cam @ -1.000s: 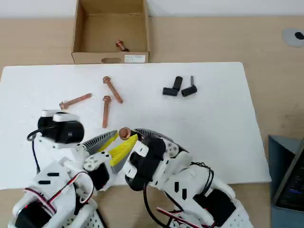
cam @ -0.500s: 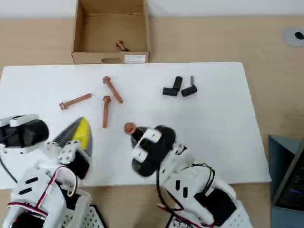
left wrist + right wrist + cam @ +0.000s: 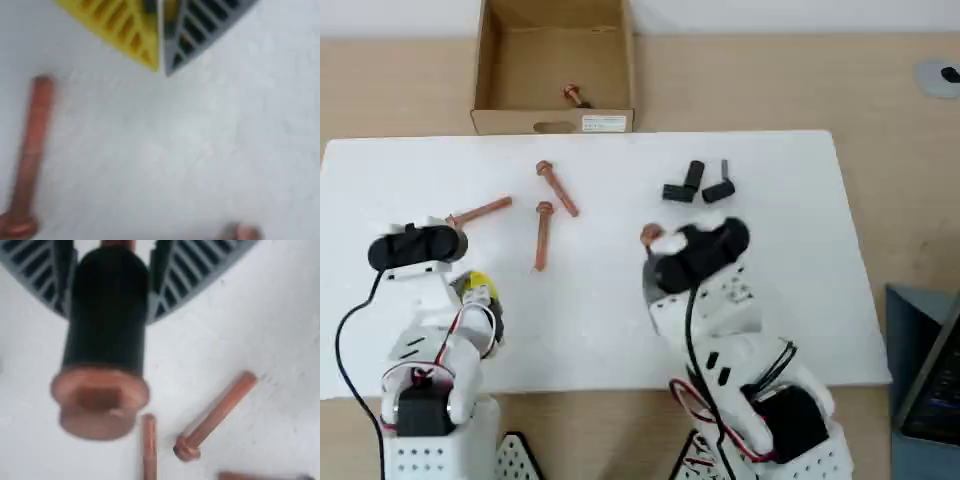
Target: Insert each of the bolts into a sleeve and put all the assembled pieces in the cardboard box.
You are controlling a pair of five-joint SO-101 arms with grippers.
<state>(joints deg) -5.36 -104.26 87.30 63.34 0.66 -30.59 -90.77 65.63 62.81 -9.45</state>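
With one piece [image 3: 575,96] already in the cardboard box [image 3: 484,70] at upper left, the right gripper [image 3: 109,300] clamps a second sleeved bolt [image 3: 100,395] at mid-frame, the left gripper [image 3: 161,57] is pressed closed on nothing, and three bolts [image 3: 558,189] and the sleeves [image 3: 698,185] lie unassembled on the mat [image 3: 800,300].

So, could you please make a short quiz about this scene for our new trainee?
1. True or false: the right hand holds a bolt with a black sleeve on it.
2. How many bare bolts lie on the white mat? A) two B) three C) five
3. Fill in: one copper-headed piece already lies inside the ____.

Key: 1 true; 2 B; 3 cardboard box.
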